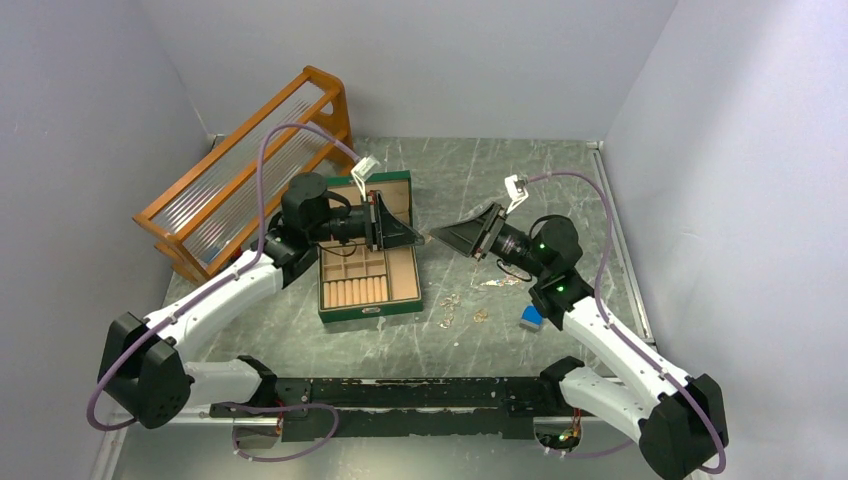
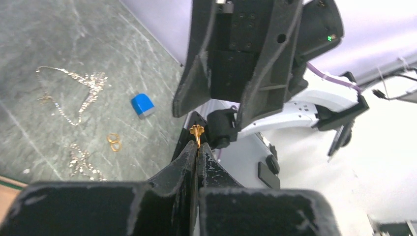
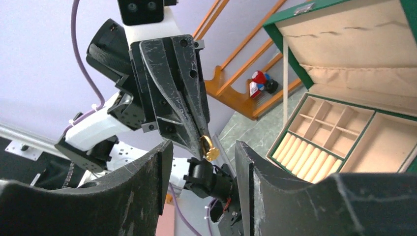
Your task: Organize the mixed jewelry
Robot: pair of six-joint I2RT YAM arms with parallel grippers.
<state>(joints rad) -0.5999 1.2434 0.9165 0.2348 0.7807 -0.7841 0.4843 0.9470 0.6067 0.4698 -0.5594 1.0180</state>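
This is a robotics lab test cell, not a home. Plain pale walls (image 1: 420,60) box in a green-grey stone-look table (image 1: 520,170) at 9, 12 and 3 o'clock. At 6 o'clock a black rail (image 1: 400,392) carries 2 white-and-black machines, the left arm (image 1: 215,295) and the right arm (image 1: 610,345), trailing purple cables (image 1: 290,126); green status lights (image 1: 541,244) glow on the right one. The only furnishings are staged props: a wooden rack (image 1: 250,160) at 10 o'clock, a green box (image 1: 370,312) near the centre, and mixed jewelry (image 1: 460,305) and a blue block (image 1: 531,319) toward 4 o'clock.

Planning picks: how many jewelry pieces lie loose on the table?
3: long chain farthest back, ring pair near the blue block, tangled chain nearest the box; tangles may hide more.
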